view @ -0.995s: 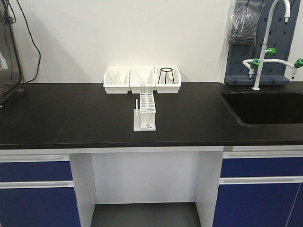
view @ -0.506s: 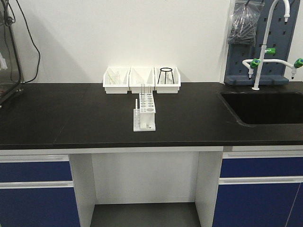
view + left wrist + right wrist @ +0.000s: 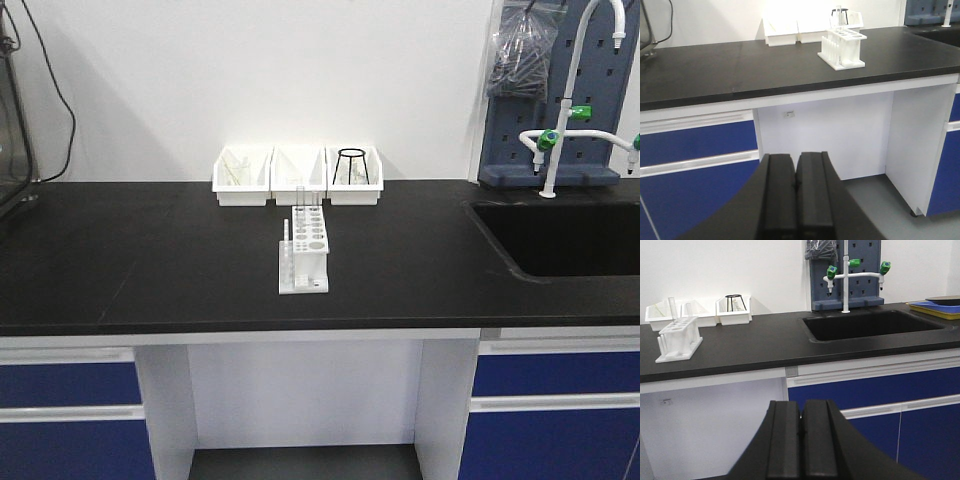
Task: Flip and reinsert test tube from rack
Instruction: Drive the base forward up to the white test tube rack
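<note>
Left gripper (image 3: pixel 796 159) fingers pressed together, holding nothing, right gripper (image 3: pixel 801 404) likewise closed and bare, rack (image 3: pixel 304 252) on black countertop (image 3: pixel 150 260) well ahead of both, above finger level, beyond counter's front edge, test tube (image 3: pixel 673 308) upright in rack's far end, sink (image 3: pixel 865 324) ahead-right of right fingers

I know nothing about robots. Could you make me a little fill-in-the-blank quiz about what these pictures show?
The rack stands on a counter whose top is ____.
Behind the rack sit ____ white bins in a row.
The left gripper and the right gripper both have their jaws ____.
In the front view, the sink lies to the rack's ____.
Missing words: black; three; shut; right.
</note>
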Controlling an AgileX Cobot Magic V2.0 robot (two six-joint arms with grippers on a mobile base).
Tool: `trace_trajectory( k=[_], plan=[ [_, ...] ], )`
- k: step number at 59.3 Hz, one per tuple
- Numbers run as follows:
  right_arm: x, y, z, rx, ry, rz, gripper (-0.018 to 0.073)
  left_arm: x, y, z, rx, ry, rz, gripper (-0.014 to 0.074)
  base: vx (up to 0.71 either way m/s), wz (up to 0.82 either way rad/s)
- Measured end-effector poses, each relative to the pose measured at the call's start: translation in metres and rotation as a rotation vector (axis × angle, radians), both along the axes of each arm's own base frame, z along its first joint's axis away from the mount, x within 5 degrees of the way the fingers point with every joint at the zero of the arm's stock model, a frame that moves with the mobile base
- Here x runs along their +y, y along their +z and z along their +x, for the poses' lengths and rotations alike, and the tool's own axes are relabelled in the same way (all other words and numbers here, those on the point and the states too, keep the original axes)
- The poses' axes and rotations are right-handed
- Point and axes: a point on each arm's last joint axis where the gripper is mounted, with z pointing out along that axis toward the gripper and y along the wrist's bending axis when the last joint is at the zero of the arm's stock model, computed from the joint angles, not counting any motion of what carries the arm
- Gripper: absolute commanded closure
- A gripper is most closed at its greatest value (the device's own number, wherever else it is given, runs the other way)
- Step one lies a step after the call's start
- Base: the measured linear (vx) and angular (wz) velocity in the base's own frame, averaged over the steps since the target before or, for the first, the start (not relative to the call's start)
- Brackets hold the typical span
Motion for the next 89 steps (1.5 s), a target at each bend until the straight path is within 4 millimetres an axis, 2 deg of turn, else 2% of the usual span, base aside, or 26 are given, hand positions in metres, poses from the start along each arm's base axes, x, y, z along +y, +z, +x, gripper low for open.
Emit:
trace_trajectory(
  k=[89],
  plan=[
    [0.0000,0.0000,0.0000,0.000,0.000,0.000,0.0570,0.0000,0.0000,0.0000,0.000,0.000,0.000,0.0602,0.37,0.03]
  ],
)
